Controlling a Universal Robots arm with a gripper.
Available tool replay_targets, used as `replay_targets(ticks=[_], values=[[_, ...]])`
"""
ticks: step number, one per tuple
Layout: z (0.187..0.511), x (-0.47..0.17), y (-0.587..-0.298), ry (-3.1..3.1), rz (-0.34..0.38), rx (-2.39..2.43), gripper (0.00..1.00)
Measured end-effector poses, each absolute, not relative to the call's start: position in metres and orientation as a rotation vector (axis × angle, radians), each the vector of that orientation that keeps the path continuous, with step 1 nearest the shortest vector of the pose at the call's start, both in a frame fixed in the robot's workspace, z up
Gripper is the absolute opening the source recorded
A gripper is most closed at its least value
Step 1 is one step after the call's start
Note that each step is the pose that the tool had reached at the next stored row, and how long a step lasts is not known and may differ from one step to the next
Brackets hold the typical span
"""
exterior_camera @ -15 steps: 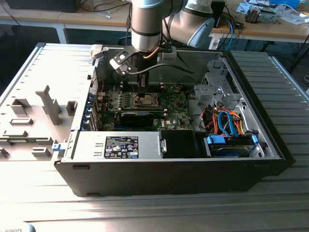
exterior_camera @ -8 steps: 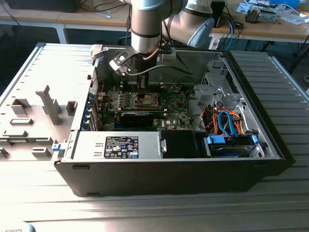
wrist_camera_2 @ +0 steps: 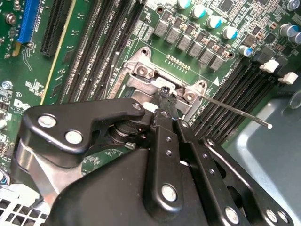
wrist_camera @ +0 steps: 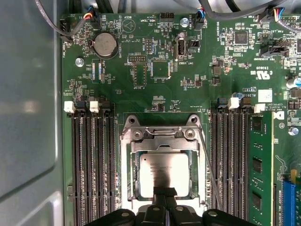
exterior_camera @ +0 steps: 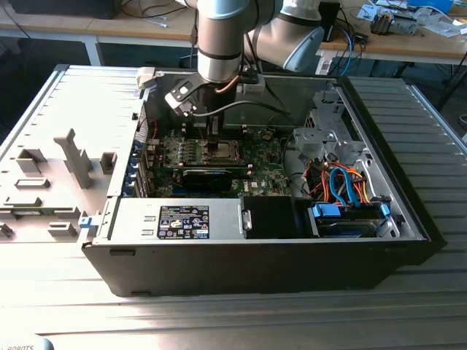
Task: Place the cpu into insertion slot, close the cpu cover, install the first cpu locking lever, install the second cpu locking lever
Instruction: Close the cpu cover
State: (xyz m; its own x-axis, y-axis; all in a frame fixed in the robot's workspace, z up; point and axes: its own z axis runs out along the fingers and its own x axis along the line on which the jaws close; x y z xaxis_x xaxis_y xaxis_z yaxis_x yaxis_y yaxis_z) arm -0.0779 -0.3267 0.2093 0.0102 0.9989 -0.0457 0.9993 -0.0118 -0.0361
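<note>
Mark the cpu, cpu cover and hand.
cpu (wrist_camera: 162,169): first wrist view, middle of metal top.
cpu cover (wrist_camera: 127,174): first wrist view, frame strip beside the window.
hand (wrist_camera: 164,192): first wrist view, between fingertips.

Ribbed grey metal table, wooden benches behind — sunlight across the front.

The computer case sits on the tabletop, the motherboard inside it. The cpu lies in the insertion slot (the cpu cover lies over its edges), with memory slots flanking both sides. The pincer stands at the cpu's edge.
</note>
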Motion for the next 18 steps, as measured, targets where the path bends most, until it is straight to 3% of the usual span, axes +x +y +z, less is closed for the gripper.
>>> replay_targets(ticks=[18], values=[[0.2082,-0.0706,-0.3267,2.204,-0.09,2.228,0.11]])
